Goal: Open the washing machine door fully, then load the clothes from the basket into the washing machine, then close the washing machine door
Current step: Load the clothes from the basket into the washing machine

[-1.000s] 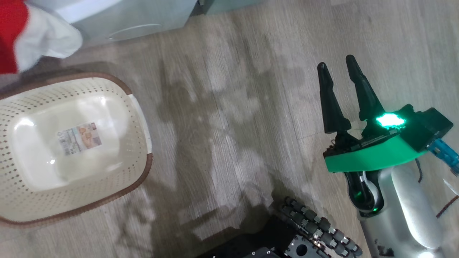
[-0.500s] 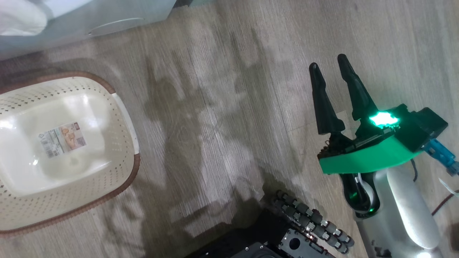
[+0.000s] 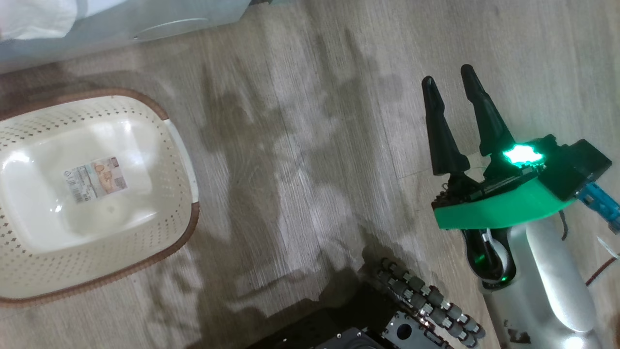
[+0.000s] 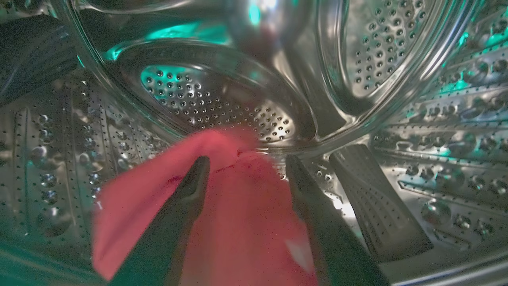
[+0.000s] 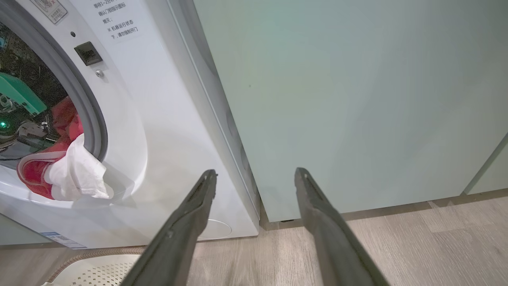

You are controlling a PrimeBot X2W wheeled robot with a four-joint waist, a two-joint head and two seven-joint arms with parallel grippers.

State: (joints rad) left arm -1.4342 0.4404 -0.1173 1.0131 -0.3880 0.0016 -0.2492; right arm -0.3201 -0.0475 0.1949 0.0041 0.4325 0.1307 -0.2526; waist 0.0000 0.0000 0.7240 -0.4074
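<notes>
Well above the wooden floor [image 3: 300, 145], the right gripper [image 3: 448, 75] hangs with jaws parted and nothing between them. Off to its left sits the basket [image 3: 164, 213], a label sticker [image 3: 94, 177] on its bottom. Beyond, the clothes [image 5: 33, 171] drape over the washing machine's [image 5: 158, 119] grey gasket [image 5: 97, 123] (white part outward). Deep in the steel drum [image 4: 222, 99], the left gripper [image 4: 247, 158] has jaws spread wide, the clothes showing red in the gap, unpinched.

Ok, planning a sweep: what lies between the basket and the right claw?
Bare floor between basket and right claw, per the head view.
</notes>
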